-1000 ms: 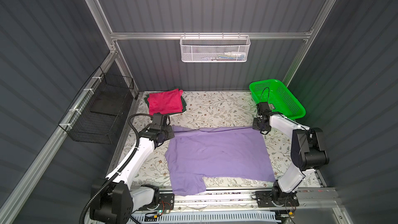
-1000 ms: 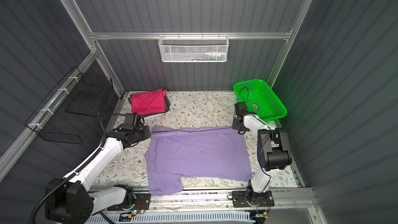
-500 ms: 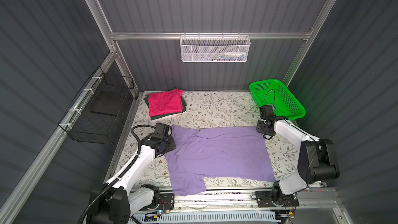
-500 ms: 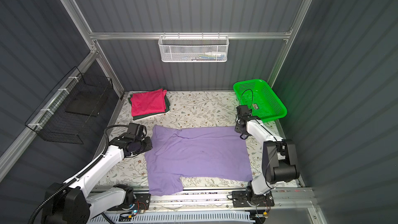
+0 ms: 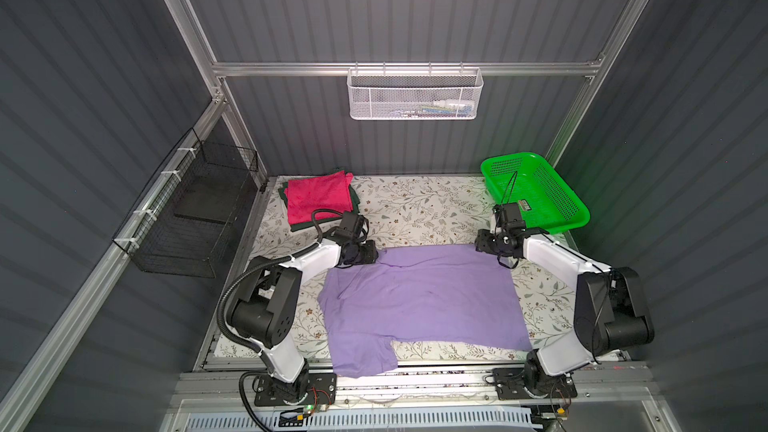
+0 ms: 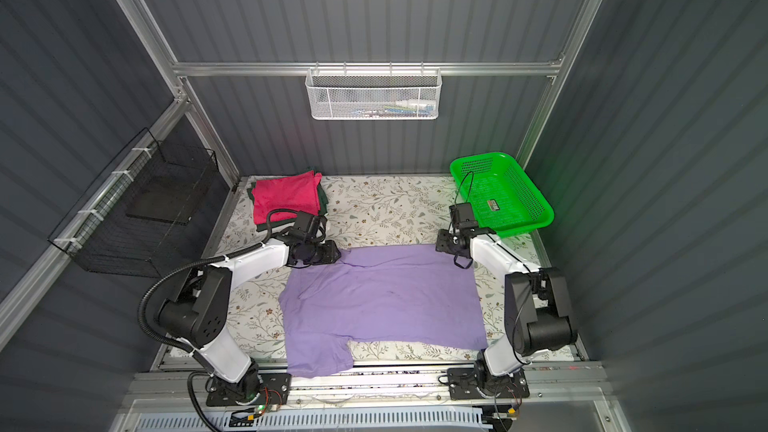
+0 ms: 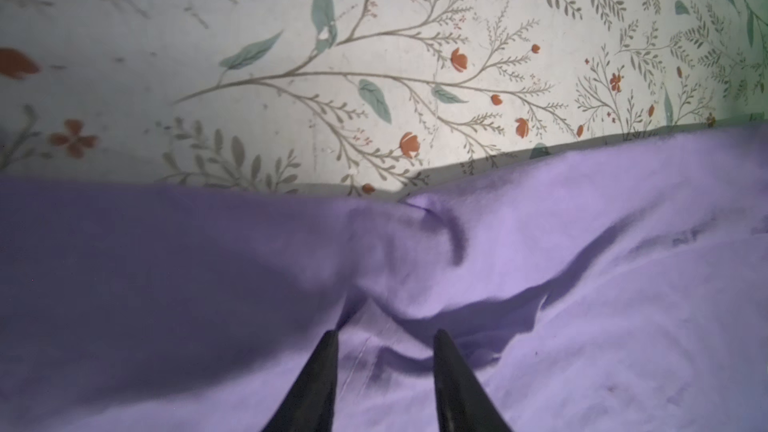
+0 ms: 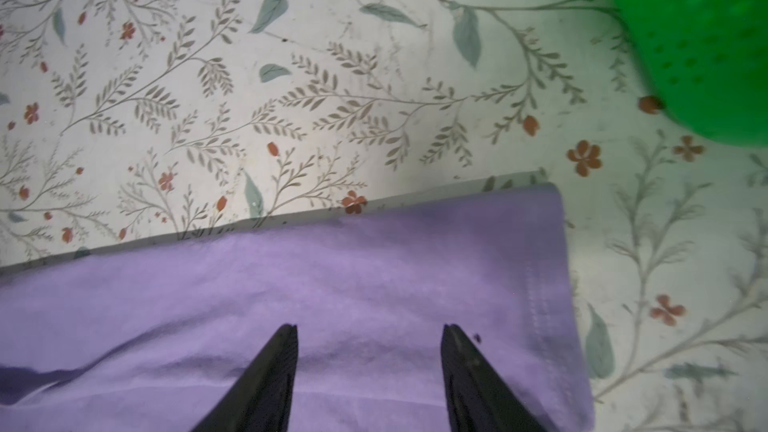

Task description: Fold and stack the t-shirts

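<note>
Lying spread from the centre of the floral table [image 5: 419,209] toward 6 o'clock, with no lettering showing, the lavender t-shirt [image 5: 419,297] looks light, thin and limp. It will likely sag, drag and wrinkle rather than hold a shape, so I judge it wants two pinches at once, on hems or seams where the cloth is doubled. The left gripper [image 5: 370,257] sits at the shirt's 11 o'clock corner and the right gripper [image 5: 482,243] at its 1 o'clock corner. In both wrist views the jaws stand apart over the fabric with nothing clamped, the left pair narrower beside a raised ruck, the right pair wider near the stitched hem [image 8: 544,284]. One sleeve [image 5: 361,357] laps over the table's front edge at 6 o'clock, where it could snag or pull the shirt askew. Open room lies at 12 o'clock, a bare strip between shirt and back wall. The folded magenta t-shirt [image 5: 320,197] on the dark green t-shirt [image 5: 299,227] fills 10 o'clock, just behind the left gripper. The green mesh basket [image 5: 552,193] crowds 2 o'clock near the right gripper, so wide sweeps there look risky.
</note>
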`<state>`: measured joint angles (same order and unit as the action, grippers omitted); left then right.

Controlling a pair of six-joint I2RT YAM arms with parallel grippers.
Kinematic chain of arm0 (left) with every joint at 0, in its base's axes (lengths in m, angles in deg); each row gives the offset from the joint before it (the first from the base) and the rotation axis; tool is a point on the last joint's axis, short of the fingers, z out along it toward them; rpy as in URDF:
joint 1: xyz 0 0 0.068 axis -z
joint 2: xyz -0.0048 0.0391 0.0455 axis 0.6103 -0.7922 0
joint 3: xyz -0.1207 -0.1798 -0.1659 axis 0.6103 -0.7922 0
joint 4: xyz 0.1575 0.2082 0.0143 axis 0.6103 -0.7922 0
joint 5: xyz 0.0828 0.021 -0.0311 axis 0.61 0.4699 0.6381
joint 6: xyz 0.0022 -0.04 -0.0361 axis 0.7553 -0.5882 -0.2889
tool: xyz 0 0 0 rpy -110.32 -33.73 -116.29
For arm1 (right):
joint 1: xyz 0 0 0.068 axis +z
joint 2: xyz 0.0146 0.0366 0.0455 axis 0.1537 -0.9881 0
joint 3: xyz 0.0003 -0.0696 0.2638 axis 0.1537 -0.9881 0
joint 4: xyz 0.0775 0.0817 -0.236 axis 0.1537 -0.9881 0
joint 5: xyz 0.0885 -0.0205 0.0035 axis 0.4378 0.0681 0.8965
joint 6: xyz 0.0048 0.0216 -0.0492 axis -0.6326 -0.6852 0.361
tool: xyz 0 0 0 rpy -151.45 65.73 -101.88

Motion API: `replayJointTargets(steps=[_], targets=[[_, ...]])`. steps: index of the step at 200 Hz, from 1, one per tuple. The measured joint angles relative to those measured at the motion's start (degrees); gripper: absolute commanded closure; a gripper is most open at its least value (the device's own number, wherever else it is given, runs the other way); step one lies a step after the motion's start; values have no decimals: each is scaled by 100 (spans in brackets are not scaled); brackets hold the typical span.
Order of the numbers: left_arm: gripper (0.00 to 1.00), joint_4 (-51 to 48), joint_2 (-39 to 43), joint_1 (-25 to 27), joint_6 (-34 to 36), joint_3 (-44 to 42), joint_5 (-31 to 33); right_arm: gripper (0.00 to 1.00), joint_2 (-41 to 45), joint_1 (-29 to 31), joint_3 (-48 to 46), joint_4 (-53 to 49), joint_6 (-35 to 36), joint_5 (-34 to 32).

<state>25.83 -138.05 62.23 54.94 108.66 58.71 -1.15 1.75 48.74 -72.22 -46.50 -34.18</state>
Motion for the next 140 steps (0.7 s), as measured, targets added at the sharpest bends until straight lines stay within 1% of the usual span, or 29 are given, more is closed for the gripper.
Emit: replayJointTargets(steps=[15, 31, 76, 102, 140], targets=[[60, 66, -136, -7, 26, 57, 2, 39, 166, 79, -343, 424, 0, 59], [60, 94, -221, -7, 31, 103, 17, 39, 326, 85, -647, 752, -7, 125], [60, 105, -269, -4, 35, 116, 39, 37, 345, 83, -708, 1189, -7, 238], [60, 79, -372, -4, 85, 181, -175, 36, 297, 83, -708, 1246, -7, 304], [63, -157, -409, -4, 262, 181, -640, 35, 284, 83, -708, 1250, -9, 330]])
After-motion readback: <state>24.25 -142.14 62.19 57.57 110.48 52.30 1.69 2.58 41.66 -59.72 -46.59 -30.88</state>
